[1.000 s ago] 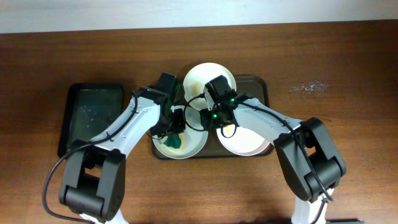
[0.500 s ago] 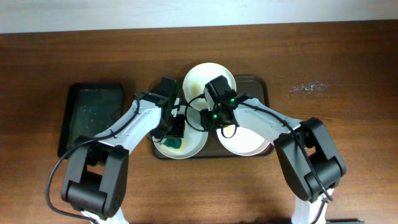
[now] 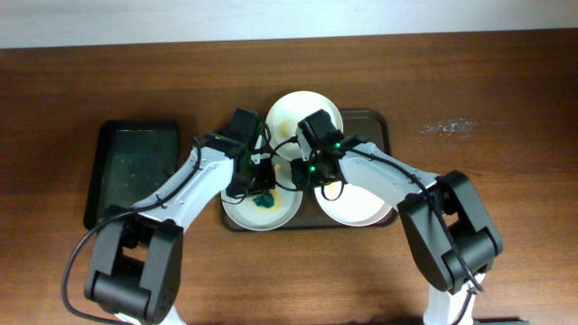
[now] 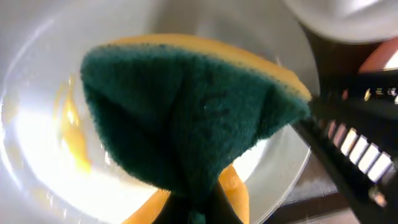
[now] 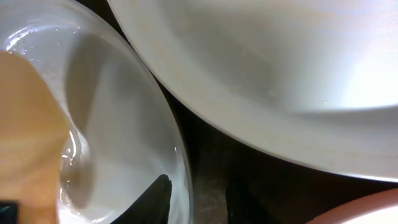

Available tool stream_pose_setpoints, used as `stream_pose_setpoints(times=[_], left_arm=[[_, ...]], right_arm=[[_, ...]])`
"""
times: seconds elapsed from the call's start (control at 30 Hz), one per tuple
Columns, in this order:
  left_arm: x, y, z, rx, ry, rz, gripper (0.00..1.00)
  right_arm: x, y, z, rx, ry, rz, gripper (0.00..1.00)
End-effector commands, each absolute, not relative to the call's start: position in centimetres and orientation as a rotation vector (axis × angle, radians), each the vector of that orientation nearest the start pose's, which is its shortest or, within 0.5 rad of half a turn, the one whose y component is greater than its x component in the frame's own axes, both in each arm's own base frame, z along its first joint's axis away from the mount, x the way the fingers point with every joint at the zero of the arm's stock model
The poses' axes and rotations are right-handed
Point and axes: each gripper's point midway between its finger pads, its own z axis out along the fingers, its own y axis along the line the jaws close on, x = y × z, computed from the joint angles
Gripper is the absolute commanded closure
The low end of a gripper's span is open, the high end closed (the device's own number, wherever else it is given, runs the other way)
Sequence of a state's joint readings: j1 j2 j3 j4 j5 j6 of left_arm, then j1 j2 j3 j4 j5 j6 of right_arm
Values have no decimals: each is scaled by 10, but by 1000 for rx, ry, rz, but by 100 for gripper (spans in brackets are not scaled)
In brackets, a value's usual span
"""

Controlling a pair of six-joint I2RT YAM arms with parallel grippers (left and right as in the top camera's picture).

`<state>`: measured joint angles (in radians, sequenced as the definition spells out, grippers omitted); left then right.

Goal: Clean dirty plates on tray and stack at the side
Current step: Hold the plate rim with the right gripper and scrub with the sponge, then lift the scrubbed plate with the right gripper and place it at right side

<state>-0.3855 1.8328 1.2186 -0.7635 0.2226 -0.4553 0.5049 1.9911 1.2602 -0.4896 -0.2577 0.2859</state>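
The dark brown tray [image 3: 379,122] holds three white plates. The front left plate [image 3: 282,213] has yellow smears [image 4: 71,137]. My left gripper [image 3: 257,185] is shut on a green and yellow sponge [image 4: 186,118] and presses it onto this plate [image 4: 37,143]. My right gripper [image 3: 309,177] straddles this plate's right rim [image 5: 112,124], one finger inside and one outside over the tray [image 5: 211,162], and is still partly open. The back plate [image 3: 302,113] also shows in the right wrist view [image 5: 280,74]. The front right plate [image 3: 361,206] lies under my right arm.
A smaller narrow black tray [image 3: 135,167] lies on the wooden table to the left of the brown tray. A faint whitish smear [image 3: 447,126] marks the table at the right. Both arms cross over the middle of the tray.
My left gripper has slid the sponge a little to the right and toward the back on the front left plate. The right arm has not moved.
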Motion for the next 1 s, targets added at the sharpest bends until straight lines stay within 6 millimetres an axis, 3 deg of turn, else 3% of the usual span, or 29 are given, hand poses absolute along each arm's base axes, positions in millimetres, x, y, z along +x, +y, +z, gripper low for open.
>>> stream_pose_setpoints(times=[0.0, 0.1, 0.17, 0.2, 0.23, 0.3, 0.37, 0.4, 0.47, 0.53, 0.6, 0.67, 0.77, 0.87, 0.97], left_arm=[[326, -149, 4, -136, 3021, -218, 100], [332, -91, -1, -211, 2920, 255, 100], [337, -68, 7, -214, 2848, 445, 100], [343, -61, 15, -220, 2808, 508, 100], [347, -62, 19, -221, 2802, 506, 100], [366, -68, 51, -236, 2753, 477, 100], [380, -73, 86, -257, 2691, 424, 100], [383, -76, 100, -263, 2670, 392, 100], [385, -83, 149, -310, 2607, 171, 100], [377, -61, 184, -419, 2567, -2, 100], [366, -25, 190, -536, 2571, 26, 100], [354, 1, 180, -637, 2620, 54, 100], [353, 6, 180, -659, 2618, 63, 100], [353, 8, 180, -660, 2615, 74, 100], [352, 26, 180, -729, 2602, 86, 100]], right_arm=[[355, 246, 3, -375, 2861, 517, 69], [355, 246, 3, -375, 2863, 517, 69], [353, 245, 2, -375, 2872, 512, 74], [354, 244, 2, -372, 2872, 499, 81], [354, 243, 2, -371, 2872, 491, 85], [353, 243, 2, -371, 2874, 491, 96], [355, 244, 8, -372, 2875, 496, 96], [357, 245, 19, -372, 2870, 497, 96], [372, 249, 54, -376, 2817, 484, 96], [384, 245, 87, -436, 2767, 387, 96], [393, 239, 115, -481, 2721, 203, 96], [401, 235, 159, -508, 2584, -139, 96], [398, 235, 227, -552, 2261, -646, 96], [380, 244, 282, -532, 1943, -983, 96], [371, 252, 289, -554, 1890, -1024, 96]])
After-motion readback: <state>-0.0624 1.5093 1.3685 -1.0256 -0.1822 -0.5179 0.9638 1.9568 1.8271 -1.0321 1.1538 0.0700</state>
